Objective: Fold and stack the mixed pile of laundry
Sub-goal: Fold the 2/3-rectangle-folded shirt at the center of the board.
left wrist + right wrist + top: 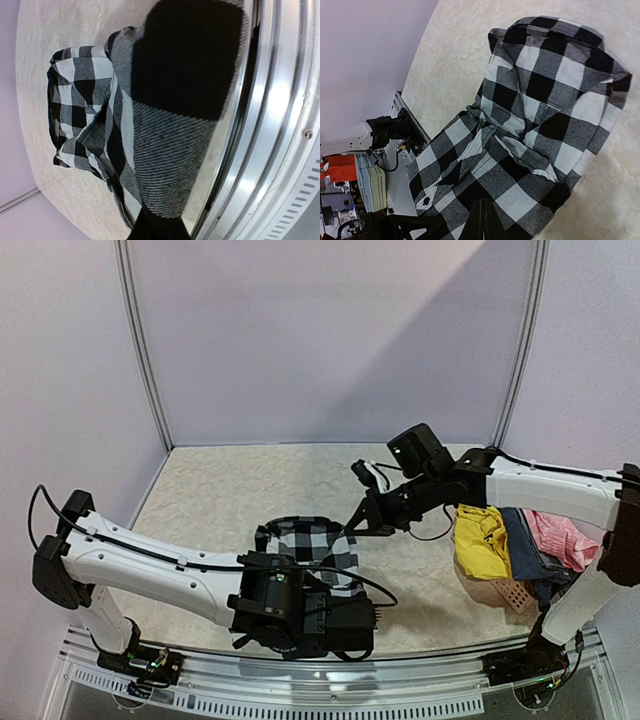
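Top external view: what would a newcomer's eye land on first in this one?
The black-and-white checked cloth shirt, crumpled at the near middle of the table, with the left gripper and right gripper both shut on its edges. Next, the bright heap at the right edge: a yellow garment, a blue-grey one and a pink one piled on a small salmon perforated plastic basket.

a cream, pebbly table (230, 490) sits inside a booth of pale lilac walls (330, 330), with two slim grey poles (140, 340) rising at its back corners. a ribbed silver rail (300, 685) lines the near edge, with a small screw (308, 134) set in it. near the right front, a corner of a salmon perforated basket (512, 595) shows. beyond the table's edge are an orange box (340, 167) and a beige vented unit (372, 187)
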Controlling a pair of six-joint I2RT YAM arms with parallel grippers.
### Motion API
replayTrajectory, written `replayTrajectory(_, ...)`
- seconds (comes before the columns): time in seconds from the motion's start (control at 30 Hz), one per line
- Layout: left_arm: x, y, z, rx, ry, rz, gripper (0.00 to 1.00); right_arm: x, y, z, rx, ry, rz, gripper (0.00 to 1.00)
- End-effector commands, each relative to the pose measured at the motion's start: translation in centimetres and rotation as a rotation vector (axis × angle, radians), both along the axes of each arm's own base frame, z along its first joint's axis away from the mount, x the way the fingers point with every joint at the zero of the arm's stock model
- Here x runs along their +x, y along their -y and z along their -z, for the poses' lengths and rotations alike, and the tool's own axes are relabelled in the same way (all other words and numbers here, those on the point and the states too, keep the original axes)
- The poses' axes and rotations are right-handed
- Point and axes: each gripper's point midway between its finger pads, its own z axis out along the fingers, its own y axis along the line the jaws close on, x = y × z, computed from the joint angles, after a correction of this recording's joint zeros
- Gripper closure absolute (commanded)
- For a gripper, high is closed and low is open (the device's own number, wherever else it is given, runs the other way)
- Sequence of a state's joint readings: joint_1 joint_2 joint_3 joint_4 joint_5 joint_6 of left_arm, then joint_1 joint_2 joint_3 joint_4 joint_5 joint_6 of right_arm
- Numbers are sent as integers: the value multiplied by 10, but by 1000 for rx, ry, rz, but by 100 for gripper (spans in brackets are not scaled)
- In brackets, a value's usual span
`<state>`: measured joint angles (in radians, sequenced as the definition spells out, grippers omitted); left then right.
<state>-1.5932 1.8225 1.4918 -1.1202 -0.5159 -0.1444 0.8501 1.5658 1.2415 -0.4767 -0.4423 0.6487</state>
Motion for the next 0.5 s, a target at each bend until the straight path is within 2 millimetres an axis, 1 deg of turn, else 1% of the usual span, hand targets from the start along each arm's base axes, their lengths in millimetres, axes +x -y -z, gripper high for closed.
replayTrajectory(0.0, -12, -8, -20, -4, -44, 10, 100, -6, -38, 1, 77, -37, -130, 100)
replayTrajectory(0.1, -12, -7, -29, -20, -45, 19, 100, -12, -58, 5, 114, -65, -200, 100)
replayTrajectory(0.13, -13, -7, -31, -18, -44, 21, 100, -16, -66, 12, 118, -86, -229, 100)
replayTrajectory(0.17, -12, -7, -34, -18, -42, 20, 100, -20, -73, 13, 130, -94, -261, 100)
replayTrajectory(0.23, -12, -7, -37, -11, -37, 25, 100, -29, -88, 27, 137, -138, -328, 100)
replayTrajectory(0.27, -11, -8, -38, -9, -34, 26, 100, -34, -94, 30, 140, -149, -357, 100)
replayTrajectory(0.33, -11, -9, -39, -6, -33, 27, 100, -40, -105, 44, 127, -162, -402, 100)
replayTrajectory(0.37, -10, -10, -39, -3, -34, 29, 100, -41, -110, 54, 119, -169, -415, 100)
replayTrajectory(0.47, -8, -13, -40, 7, -32, 31, 100, -40, -120, 68, 130, -175, -429, 100)
